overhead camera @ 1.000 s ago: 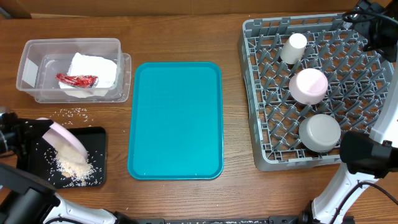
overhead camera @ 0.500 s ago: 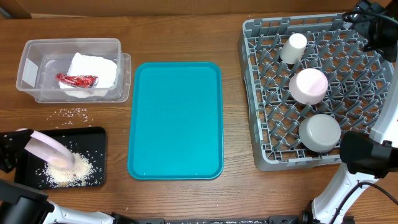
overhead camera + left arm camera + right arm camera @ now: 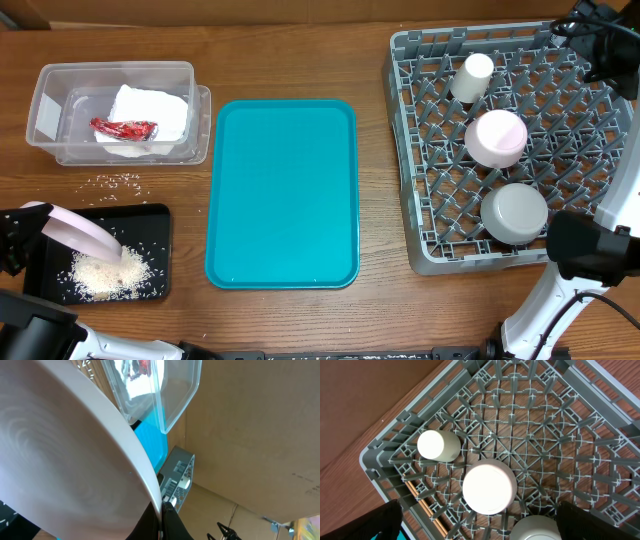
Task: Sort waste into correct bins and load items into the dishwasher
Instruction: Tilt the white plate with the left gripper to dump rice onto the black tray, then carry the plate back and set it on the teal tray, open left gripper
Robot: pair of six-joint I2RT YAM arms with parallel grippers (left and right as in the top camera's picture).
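Left gripper (image 3: 22, 228) tight on tilted pale pink plate (image 3: 82, 233)

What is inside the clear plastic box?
In the clear tub lie a crumpled white napkin and a red wrapper on it. Anything beneath the napkin is covered.

No readable text, labels, brands or numbers anywhere.

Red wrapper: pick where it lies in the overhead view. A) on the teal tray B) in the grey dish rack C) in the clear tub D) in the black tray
C: the red wrapper lies on the crumpled white napkin inside the clear tub at the table's far left.
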